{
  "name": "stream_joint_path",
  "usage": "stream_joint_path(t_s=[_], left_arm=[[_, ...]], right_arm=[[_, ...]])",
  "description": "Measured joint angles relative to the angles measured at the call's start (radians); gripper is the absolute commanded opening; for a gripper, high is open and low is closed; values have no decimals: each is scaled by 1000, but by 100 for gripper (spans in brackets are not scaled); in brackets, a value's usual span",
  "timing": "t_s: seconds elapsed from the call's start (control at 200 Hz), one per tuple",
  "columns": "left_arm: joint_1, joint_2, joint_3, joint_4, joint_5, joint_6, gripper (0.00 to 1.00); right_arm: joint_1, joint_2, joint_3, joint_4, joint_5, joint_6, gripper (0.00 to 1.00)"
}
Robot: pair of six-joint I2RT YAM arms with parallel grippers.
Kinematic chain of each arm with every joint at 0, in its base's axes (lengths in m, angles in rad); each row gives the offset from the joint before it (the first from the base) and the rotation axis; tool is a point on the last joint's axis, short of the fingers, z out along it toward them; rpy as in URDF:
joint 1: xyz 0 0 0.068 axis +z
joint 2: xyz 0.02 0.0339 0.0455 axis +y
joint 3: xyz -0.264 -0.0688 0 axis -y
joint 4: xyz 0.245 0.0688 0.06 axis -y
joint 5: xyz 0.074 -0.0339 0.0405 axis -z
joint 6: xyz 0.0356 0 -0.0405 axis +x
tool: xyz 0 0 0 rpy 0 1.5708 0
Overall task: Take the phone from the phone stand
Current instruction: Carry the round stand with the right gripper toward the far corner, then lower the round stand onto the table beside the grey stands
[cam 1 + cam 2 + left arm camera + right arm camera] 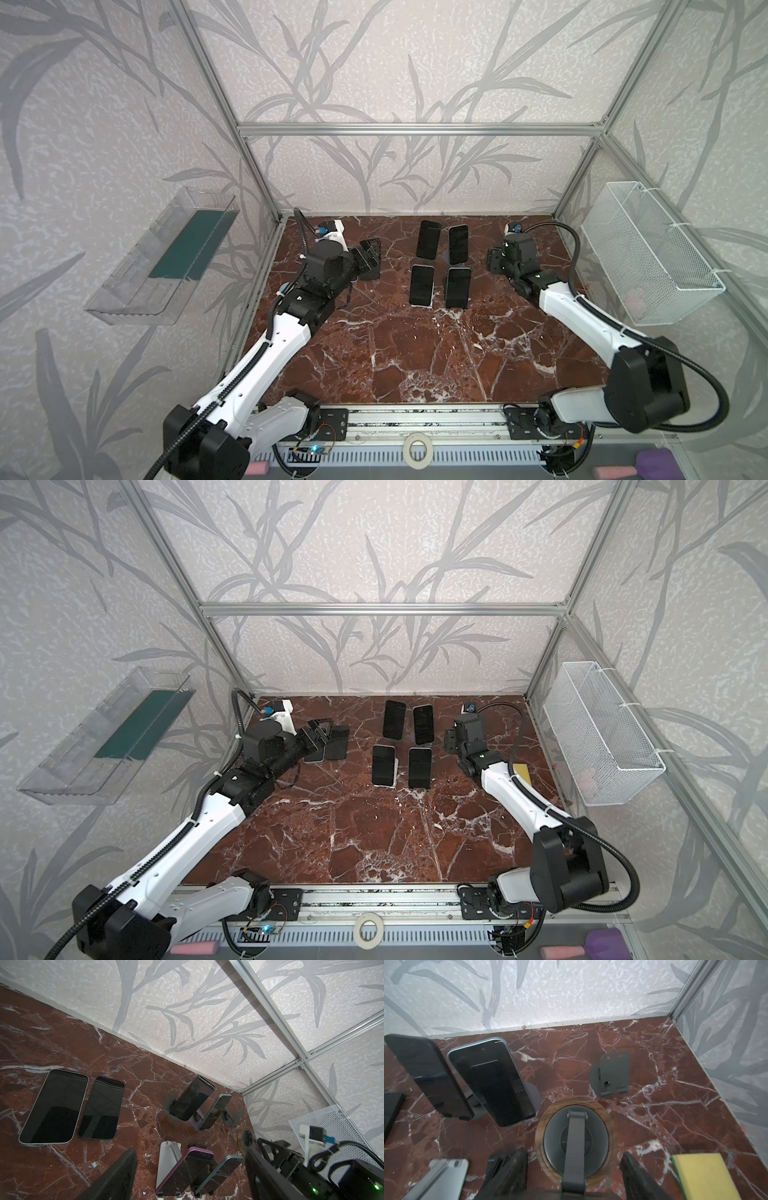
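Left end effector [370, 255] hangs spread, empty; right end effector [571, 1159] holds a round, wood-rimmed stand. Purple-edged dark phone [182, 1174] leans on its white metal stand [167, 1157] at centre, near row; best pinch its long edges, then lift straight off.

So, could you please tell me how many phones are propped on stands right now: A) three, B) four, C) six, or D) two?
B: four phones lean on stands in the middle, while two more lie flat on the table.
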Motion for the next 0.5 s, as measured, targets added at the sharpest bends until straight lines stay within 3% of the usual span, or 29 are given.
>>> stream_joint_path(t_s=[0.25,0.5], left_arm=[[0,7,0,2,5,1,82],[0,14,0,2,7,2,82]], right_arm=[[-72,297,262,5,-105,-67,60],[-97,476,440,-19,-137,-77,61]])
